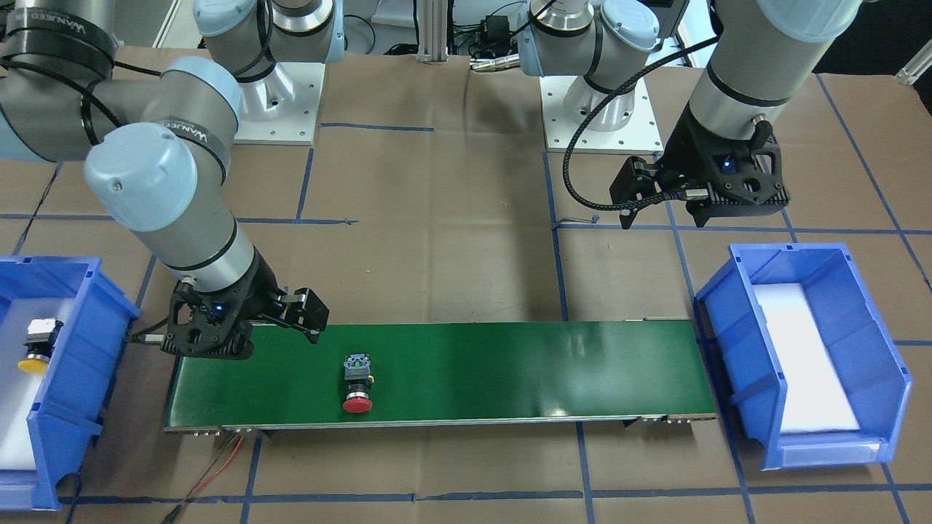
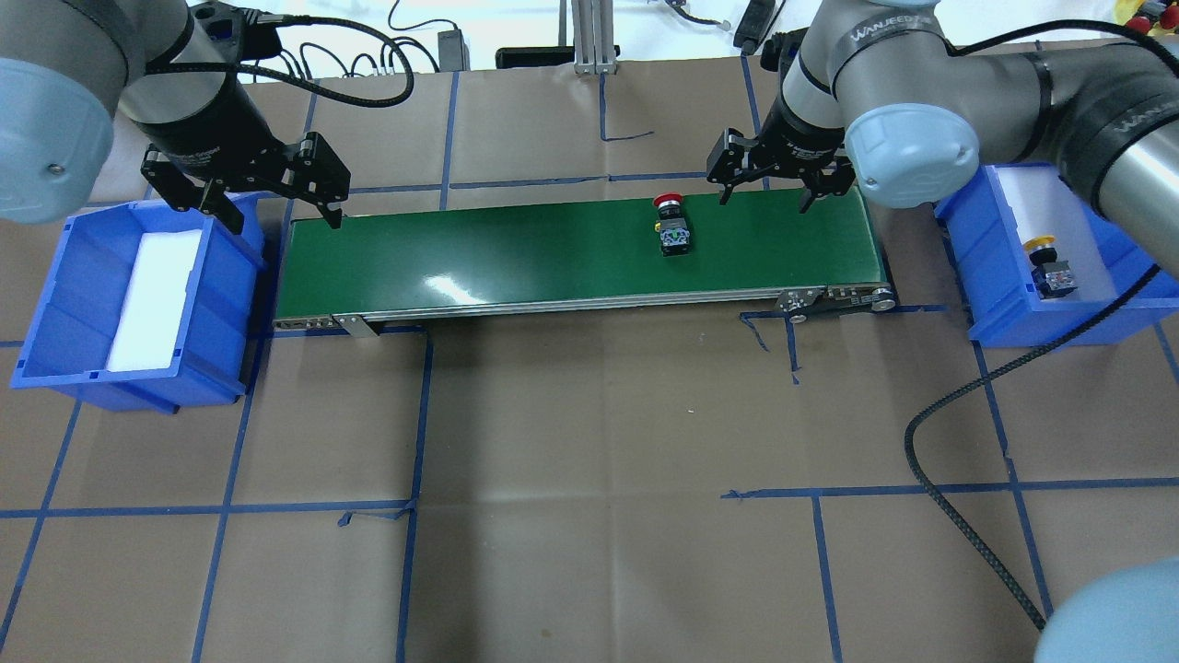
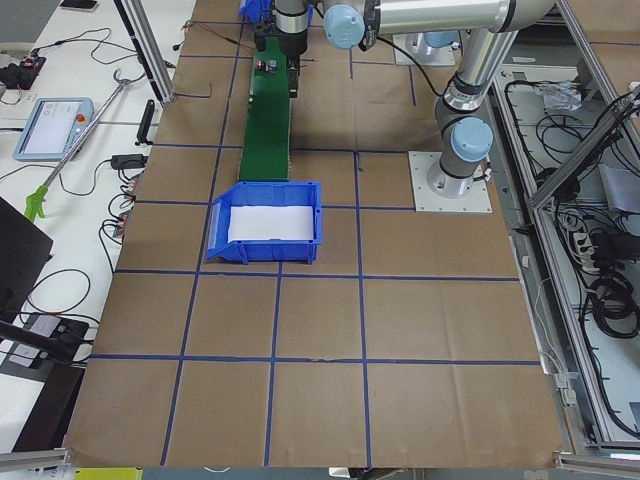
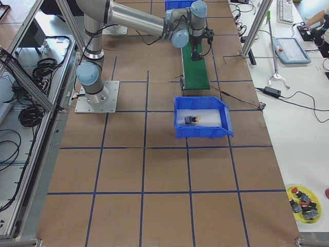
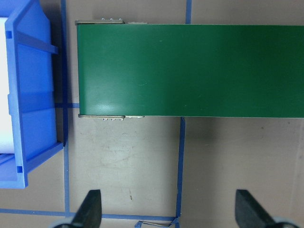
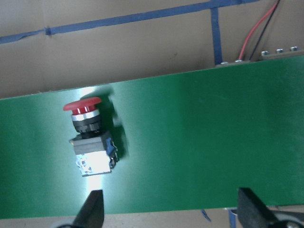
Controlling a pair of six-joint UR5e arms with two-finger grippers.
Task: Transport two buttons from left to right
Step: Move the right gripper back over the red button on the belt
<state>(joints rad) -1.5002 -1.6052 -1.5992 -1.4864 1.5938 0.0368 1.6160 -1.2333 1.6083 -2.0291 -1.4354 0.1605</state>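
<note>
Overhead exterior view: red-capped button (image 2: 672, 226) lying on its side on the green belt (image 2: 507, 258), toward the belt's right end, cap toward the far edge. Second, yellow-capped button (image 2: 1050, 267) already resting on white padding inside the right-hand blue bin (image 2: 1059, 324). At the other end, the left-hand blue bin (image 2: 216, 304), also lined with white padding.

Probably light and rigid, hard plastic with a metal collar under the cap; unlikely to bend or crush. Round cap likely slick and apt to roll out of a pinch. Best taken across the flat sides of the blocky grey body, below the collar.

As for the right gripper (image 2: 766, 201): spread wide, holding nothing, touching nothing, hanging over the belt just beside the red-capped button, on the side nearer the right-hand blue bin. In the right wrist view, fingertips (image 6: 92, 211) far apart at the bottom edge, with the button lying off to one side above one fingertip, not between the two.

As for the left gripper (image 2: 285, 223): likewise spread wide and empty, near the belt's left end, next to the left-hand blue bin
</note>
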